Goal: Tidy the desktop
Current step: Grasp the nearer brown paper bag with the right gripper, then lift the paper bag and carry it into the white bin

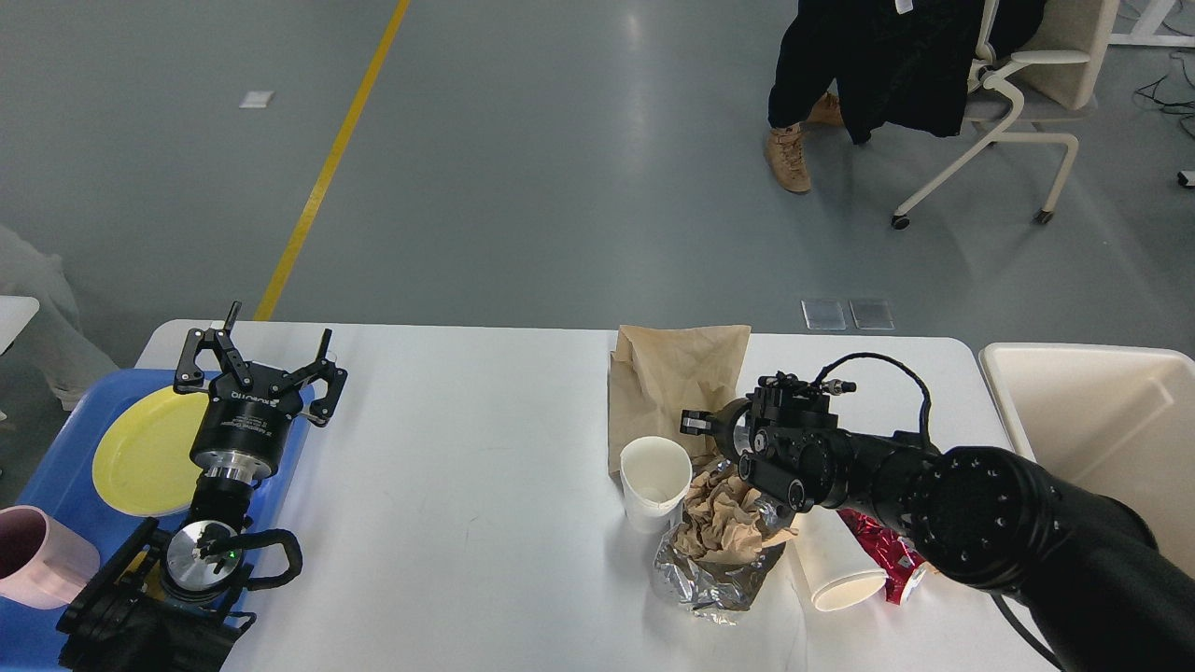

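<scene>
Desktop [467, 448]: white, spans the view; litter clustered right of centre. Right gripper [695, 423]: at brown paper bag [672, 378], finger state cannot be told; likely bag removal in hand; next, carry toward cream bin [1102, 420]. Left gripper [257, 369]: spread wide, empty.

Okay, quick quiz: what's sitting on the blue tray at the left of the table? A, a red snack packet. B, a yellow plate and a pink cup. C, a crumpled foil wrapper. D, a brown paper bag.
B: the yellow plate and the pink cup rest on the blue tray, partly behind the left tool.
</scene>
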`<state>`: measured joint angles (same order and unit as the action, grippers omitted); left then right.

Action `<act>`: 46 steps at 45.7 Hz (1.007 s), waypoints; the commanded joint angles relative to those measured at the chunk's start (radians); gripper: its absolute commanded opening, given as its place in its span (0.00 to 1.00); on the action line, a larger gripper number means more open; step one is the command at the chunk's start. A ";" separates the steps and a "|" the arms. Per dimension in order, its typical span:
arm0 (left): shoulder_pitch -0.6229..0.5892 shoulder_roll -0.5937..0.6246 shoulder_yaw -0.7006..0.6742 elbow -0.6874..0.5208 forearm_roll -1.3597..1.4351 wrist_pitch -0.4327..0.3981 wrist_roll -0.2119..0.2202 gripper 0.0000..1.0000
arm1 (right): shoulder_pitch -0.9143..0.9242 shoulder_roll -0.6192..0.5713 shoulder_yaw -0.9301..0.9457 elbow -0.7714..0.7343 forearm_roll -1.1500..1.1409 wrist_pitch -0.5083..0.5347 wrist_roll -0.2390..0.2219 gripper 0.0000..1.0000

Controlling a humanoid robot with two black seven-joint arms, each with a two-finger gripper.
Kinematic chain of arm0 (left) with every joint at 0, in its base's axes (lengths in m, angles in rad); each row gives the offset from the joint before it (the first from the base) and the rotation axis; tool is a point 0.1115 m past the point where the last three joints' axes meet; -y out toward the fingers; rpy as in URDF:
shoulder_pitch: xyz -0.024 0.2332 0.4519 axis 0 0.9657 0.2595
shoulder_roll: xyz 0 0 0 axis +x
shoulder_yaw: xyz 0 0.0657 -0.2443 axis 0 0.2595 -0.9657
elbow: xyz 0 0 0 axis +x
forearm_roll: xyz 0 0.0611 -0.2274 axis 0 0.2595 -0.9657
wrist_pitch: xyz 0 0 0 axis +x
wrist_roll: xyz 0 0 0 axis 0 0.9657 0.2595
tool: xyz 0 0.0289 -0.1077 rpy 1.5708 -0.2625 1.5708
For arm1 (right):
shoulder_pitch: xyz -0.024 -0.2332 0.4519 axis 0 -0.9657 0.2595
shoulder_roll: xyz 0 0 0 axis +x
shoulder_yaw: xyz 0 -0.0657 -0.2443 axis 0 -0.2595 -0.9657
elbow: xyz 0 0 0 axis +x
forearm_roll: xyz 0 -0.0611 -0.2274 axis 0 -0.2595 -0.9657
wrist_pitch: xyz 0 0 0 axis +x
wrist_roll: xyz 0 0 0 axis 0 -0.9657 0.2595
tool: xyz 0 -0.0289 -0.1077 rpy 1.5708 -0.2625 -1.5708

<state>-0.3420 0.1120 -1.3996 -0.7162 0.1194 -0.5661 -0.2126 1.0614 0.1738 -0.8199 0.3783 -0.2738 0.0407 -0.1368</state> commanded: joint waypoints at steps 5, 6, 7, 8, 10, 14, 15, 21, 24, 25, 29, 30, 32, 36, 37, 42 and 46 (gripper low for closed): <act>0.000 0.000 0.001 0.000 0.000 -0.001 0.001 0.96 | 0.135 -0.075 0.030 0.140 0.011 0.048 -0.029 0.00; 0.000 0.000 0.001 0.000 0.000 0.000 0.001 0.96 | 0.150 -0.085 0.030 0.161 0.013 0.048 -0.029 0.00; 0.000 0.000 0.001 0.000 0.000 0.000 0.001 0.96 | 0.167 -0.092 0.031 0.181 0.013 0.048 -0.029 0.00; 0.000 0.000 0.001 0.000 0.000 0.000 0.001 0.96 | 0.186 -0.100 0.033 0.201 0.013 0.050 -0.030 0.00; 0.000 0.000 -0.001 0.000 0.000 0.000 0.001 0.96 | 0.230 -0.114 0.030 0.235 0.018 0.051 -0.033 0.00; 0.000 0.000 0.001 0.000 0.000 -0.001 0.001 0.96 | 0.307 -0.164 0.024 0.307 0.062 0.079 -0.052 0.00; 0.000 0.000 0.001 0.000 0.000 0.000 0.001 0.96 | 0.327 -0.178 0.022 0.323 0.076 0.090 -0.053 0.00; 0.000 0.000 0.001 0.000 0.000 0.000 0.001 0.96 | 0.472 -0.252 -0.001 0.434 0.134 0.154 -0.067 0.00; 0.000 0.000 0.001 0.000 0.000 0.000 0.001 0.96 | 0.563 -0.289 -0.037 0.513 0.143 0.179 -0.069 0.00; 0.000 0.000 0.001 0.000 0.000 0.000 0.001 0.96 | 0.598 -0.296 -0.057 0.542 0.145 0.183 -0.069 0.00; 0.000 0.000 0.001 0.000 0.000 0.000 0.001 0.96 | 0.765 -0.342 -0.182 0.709 0.148 0.202 -0.064 0.00; 0.000 0.000 0.001 0.000 0.000 0.000 0.001 0.96 | 0.803 -0.350 -0.212 0.749 0.148 0.208 -0.061 0.00; 0.000 0.000 0.001 0.000 0.000 0.000 0.001 0.96 | 0.877 -0.367 -0.264 0.821 0.150 0.229 -0.055 0.00; 0.000 0.000 0.001 0.000 0.000 0.000 0.001 0.96 | 1.014 -0.411 -0.332 0.938 0.150 0.329 -0.050 0.00; 0.000 0.000 0.001 0.000 0.000 0.000 0.001 0.96 | 1.049 -0.422 -0.346 0.964 0.150 0.359 -0.052 0.00; 0.000 0.000 -0.001 0.000 0.000 0.000 0.001 0.96 | 1.212 -0.480 -0.421 1.100 0.150 0.464 -0.050 0.00; 0.000 0.000 -0.001 0.000 0.000 0.000 -0.001 0.96 | 1.377 -0.519 -0.517 1.209 0.150 0.495 -0.006 0.00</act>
<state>-0.3421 0.1120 -1.3999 -0.7165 0.1199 -0.5661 -0.2117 2.2489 -0.2963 -1.2303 1.4534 -0.1239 0.4833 -0.1849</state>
